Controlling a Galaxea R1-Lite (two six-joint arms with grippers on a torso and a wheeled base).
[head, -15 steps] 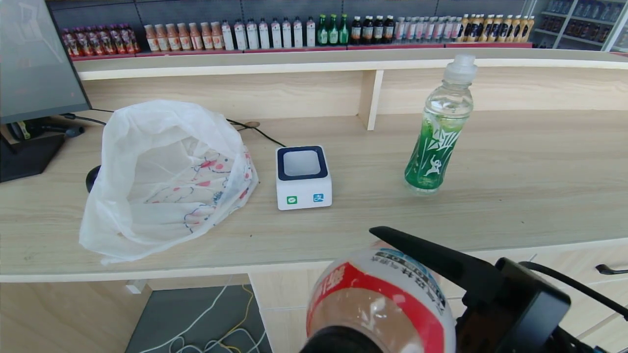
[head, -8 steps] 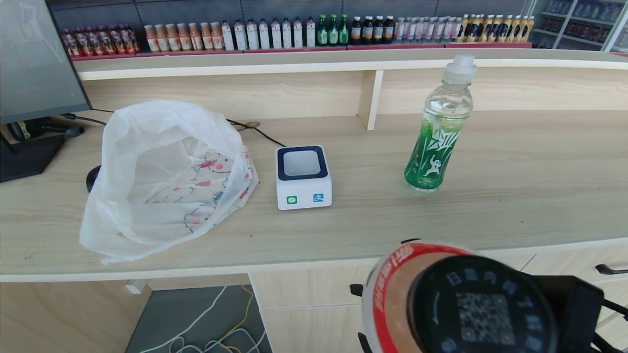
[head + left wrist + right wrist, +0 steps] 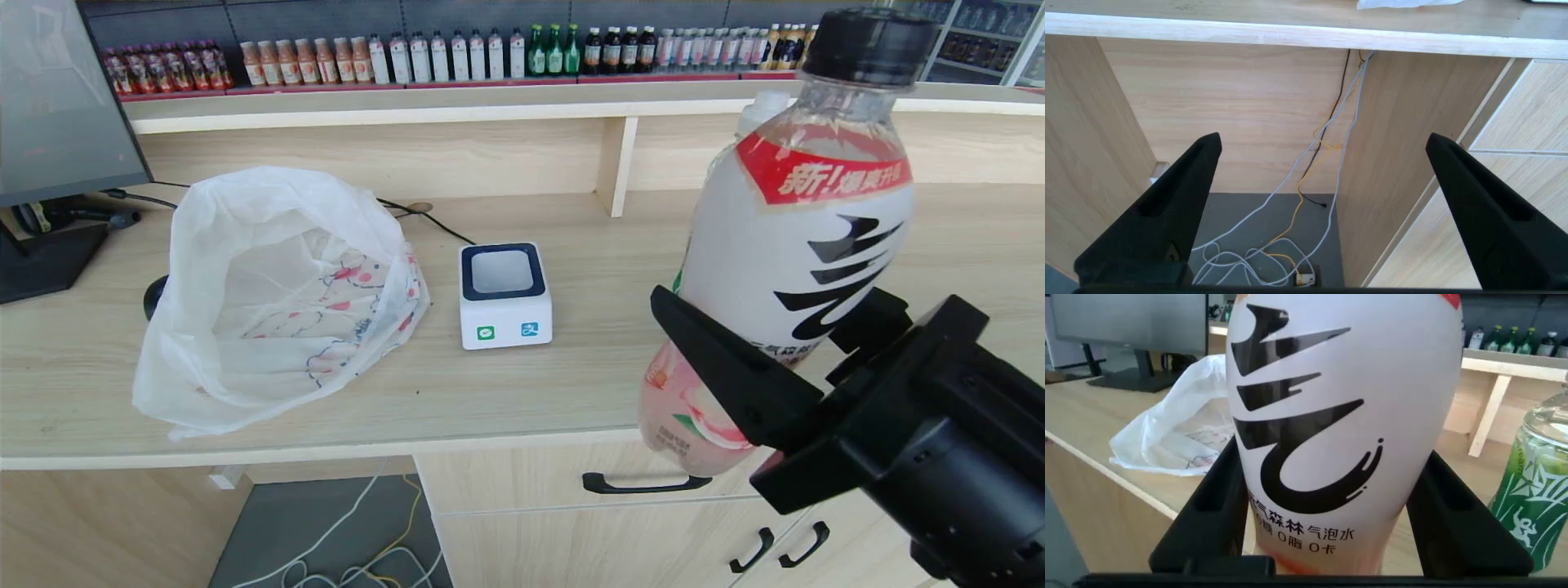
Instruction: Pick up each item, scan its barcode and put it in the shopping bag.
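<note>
Standing upright in the right claw (image 3: 771, 314), head view: one white bottle (image 3: 800, 237), black cap, red band at the shoulder, pink at the base. The claw is clamped on its lower body, one black finger on each side. The bottle is held off the surface, at the right, at the near edge of the table (image 3: 571, 384).
On the table, same view: shopping bag (image 3: 269, 294), white plastic, mouth open, at the left. Scanner (image 3: 504, 294), a white box with a dark-framed window on top, in the middle, just beside the bag. Green bottle (image 3: 763, 102), pale cap, mostly hidden behind the white bottle. Monitor (image 3: 57, 90) at the far left.

Left wrist view: left claw (image 3: 1323, 143), fingers spread well apart, nothing between them. It sits below the table's front edge, facing a wood panel and loose cables (image 3: 1315, 163) that run down to the floor.

Right wrist view: the white bottle stands between the right claw's fingers, with black brush-stroke print on its label. The shopping bag lies behind it on one side. The green bottle stands upright on the table on the other side, near the white bottle.
</note>
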